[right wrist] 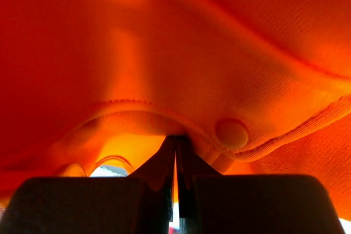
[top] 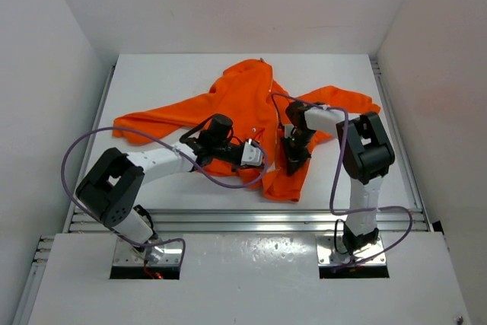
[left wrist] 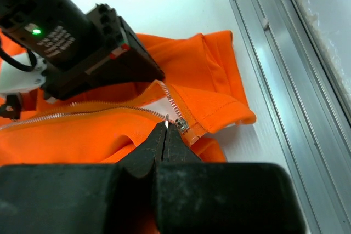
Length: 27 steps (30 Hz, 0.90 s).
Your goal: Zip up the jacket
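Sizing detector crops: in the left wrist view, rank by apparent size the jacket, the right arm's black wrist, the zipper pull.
1. jacket, widest spread
2. right arm's black wrist, clearly less area
3. zipper pull, tiny by comparison

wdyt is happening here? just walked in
Two arms are zipping an orange jacket lying on the table. The left gripper is pinched shut at the slider, which sits near the bottom hem; the teeth above it are apart. The right gripper is shut on jacket fabric. Zip barely started.
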Motion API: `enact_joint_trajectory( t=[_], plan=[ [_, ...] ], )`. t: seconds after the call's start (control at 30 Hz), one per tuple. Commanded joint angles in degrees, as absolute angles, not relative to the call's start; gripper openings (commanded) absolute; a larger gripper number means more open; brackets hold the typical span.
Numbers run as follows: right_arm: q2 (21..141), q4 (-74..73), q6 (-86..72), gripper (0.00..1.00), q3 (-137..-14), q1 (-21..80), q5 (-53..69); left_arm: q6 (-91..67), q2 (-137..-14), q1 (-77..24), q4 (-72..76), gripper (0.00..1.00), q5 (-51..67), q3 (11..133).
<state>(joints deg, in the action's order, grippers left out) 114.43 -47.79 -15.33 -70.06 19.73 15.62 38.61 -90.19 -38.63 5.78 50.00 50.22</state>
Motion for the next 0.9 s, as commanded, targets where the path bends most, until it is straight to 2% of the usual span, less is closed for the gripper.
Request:
enact_joint_trajectory(
  t=[0.0, 0.23, 0.4, 0.47, 0.6, 0.7, 0.8, 0.87],
  plan=[
    [117.14, -47.02, -18.19, 0.00, -75.58, 18.46, 10.29, 41.74, -90.44, -37.79, 5.36, 0.00, 52.73, 52.03],
    [121.63, -45.44, -19.07, 0.00, -86.47, 15.56, 6.15, 43.59, -92.37, -37.79, 5.36, 0.00, 53.78, 53.26],
    [120.77, -38.95, -20.83, 0.00, -91.23, 11.53, 7.20, 45.43, -97.02, -38.32, 3.00, 0.00, 56.51, 57.21],
    [119.10, -31.68, -22.40, 0.00, -90.09, 10.29, 10.08, 45.44, -98.61, -38.32, 2.99, 0.00, 57.91, 59.31],
    [108.39, -15.58, -27.59, 0.09, -78.86, 5.54, 19.14, 43.86, -102.74, -38.94, 2.46, 0.00, 59.59, 63.10],
    [94.18, -6.29, -31.01, 0.24, -64.12, 2.38, 27.22, 43.25, -104.58, -38.94, 2.46, 0.00, 60.29, 65.12],
    [79.96, -3.43, -32.95, 0.31, -50.78, 2.19, 33.12, 43.24, -105.21, -38.94, 2.46, 0.00, 60.91, 65.83],
    [75.72, -5.17, -34.10, 0.33, -47.04, 3.25, 35.32, 43.85, -105.21, -38.94, 2.46, 0.00, 60.91, 66.45]
  ],
)
